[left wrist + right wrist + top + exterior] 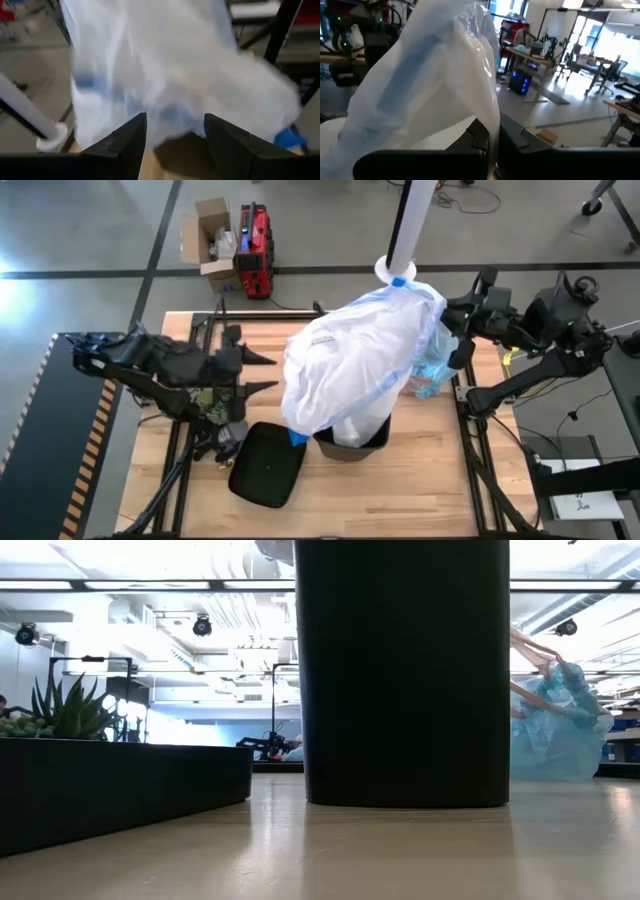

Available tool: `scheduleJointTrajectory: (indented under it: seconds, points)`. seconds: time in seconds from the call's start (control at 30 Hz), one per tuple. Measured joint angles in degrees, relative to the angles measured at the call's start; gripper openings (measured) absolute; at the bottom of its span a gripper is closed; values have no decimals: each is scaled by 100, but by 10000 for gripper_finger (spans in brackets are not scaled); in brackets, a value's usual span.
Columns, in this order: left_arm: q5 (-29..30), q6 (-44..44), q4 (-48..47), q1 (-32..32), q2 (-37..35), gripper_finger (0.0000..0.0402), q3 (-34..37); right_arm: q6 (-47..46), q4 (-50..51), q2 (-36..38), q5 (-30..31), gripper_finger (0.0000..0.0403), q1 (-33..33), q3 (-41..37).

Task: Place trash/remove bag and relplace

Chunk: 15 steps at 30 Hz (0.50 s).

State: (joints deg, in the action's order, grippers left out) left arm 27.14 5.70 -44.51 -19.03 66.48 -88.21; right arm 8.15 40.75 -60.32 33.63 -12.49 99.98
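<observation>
A white translucent bag [350, 360] with blue trim billows over the top of the black bin [352, 442], which stands upright mid-table [405, 670]. My right gripper [447, 310] is shut on the white bag's far right part. My left gripper [272, 372] stands open just left of the white bag, touching nothing; its fingers [130, 137] frame the bag ahead. The light-blue bag [435, 372] lies crumpled on the table right of the bin [555, 730]. The trash is out of view. My right gripper [492, 132] pinches a gathered fold of the white bag's film [490, 112] between its two fingers, at the bag's far right upper part [438, 305]. The fingers come about level from the table's right side. The bag spreads away from them over the bin's top.
A black tray-like lid [268, 465] lies on the table near the bin's left, with a small green plant [65, 710] beside it. A white pole [410, 230] rises behind the bag. Dark frame rails [465, 400] run along both table sides.
</observation>
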Motion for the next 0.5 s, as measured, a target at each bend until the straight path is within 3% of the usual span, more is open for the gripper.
scheduleJointTrajectory:
  seconds: [0.2, 0.4, 0.5]
  points:
    - [619, 132, 457, 7, -160, 182, 1045, -157, 89, 21, -60, 0, 0, 0]
    - [-423, -585, 2263, -84, 71, 165, 1604, 24, 94, -100, -44, 0, 2, 0]
    - [-468, -972, 2995, -130, 83, 155, 1589, 37, 89, -206, -47, 0, 2, -3]
